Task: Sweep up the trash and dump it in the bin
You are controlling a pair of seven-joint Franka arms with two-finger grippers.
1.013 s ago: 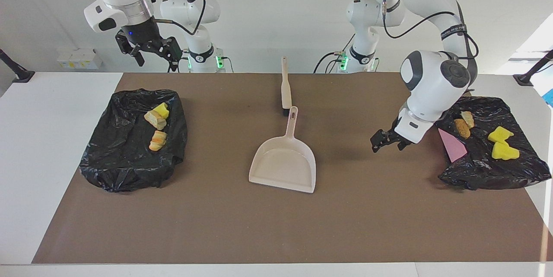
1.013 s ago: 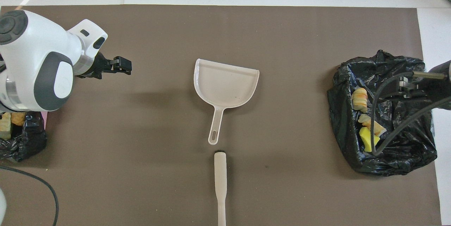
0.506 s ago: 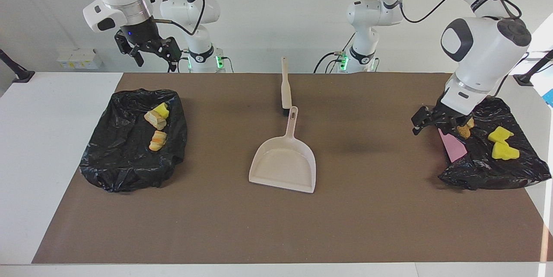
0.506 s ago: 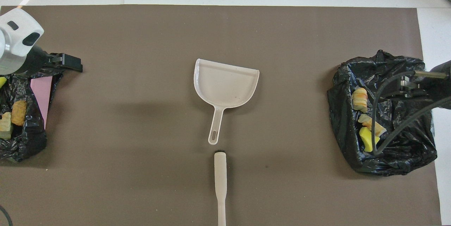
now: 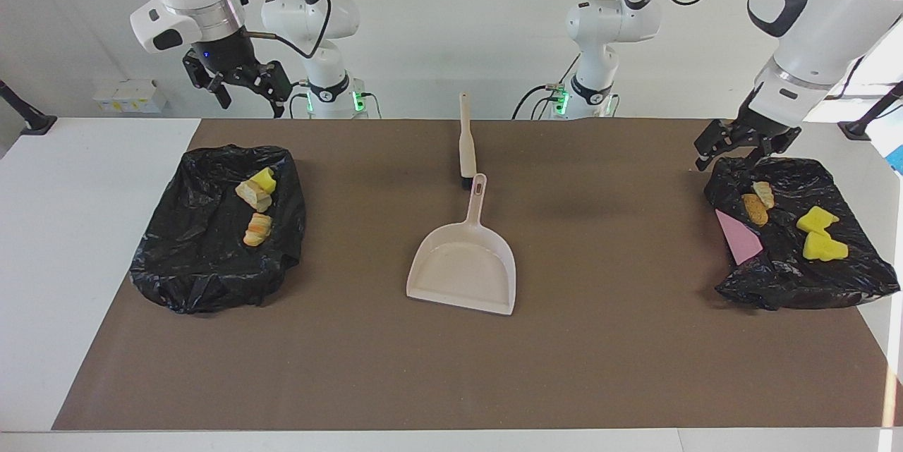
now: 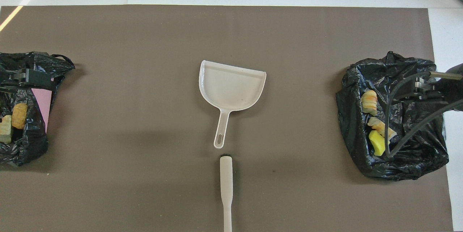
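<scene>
The trash sits in two lots, each inside a bin lined with a black bag. Under and just below the left pincer (image 5: pixel 734 144) lie two yellow sponge chunks (image 5: pixel 820 233), a brown bread-like piece (image 5: pixel 755 209) and a pale lump (image 5: pixel 763 193), all in the bin at the left arm's end (image 5: pixel 797 276), with a pink card (image 5: pixel 738 237) propped at its edge. Below the right pincer (image 5: pixel 236 82), the bin at the right arm's end (image 5: pixel 204 276) holds a yellow chunk (image 5: pixel 265 179), a pale piece (image 5: pixel 252 194) touching it and an orange-striped piece (image 5: pixel 257 228). No scrap shows on the brown worktop (image 5: pixel 600 353), so the dumping looks finished and what remains is the arms drawing clear.

The beige dustpan (image 5: pixel 465 265) lies empty in the middle, well apart from both pincers, and the brush (image 5: pixel 466 142) lies just off its handle tip, toward the robots.

A second ago the left pincer hung low over the bare mat between dustpan and bin. It has since risen and swung back, and now hovers over the half of that bin away from the robots, fingers apart and holding nothing. The right pincer has hardly shifted: it waits high above its end, also spread and empty. Dustpan, brush and scraps have not moved.
</scene>
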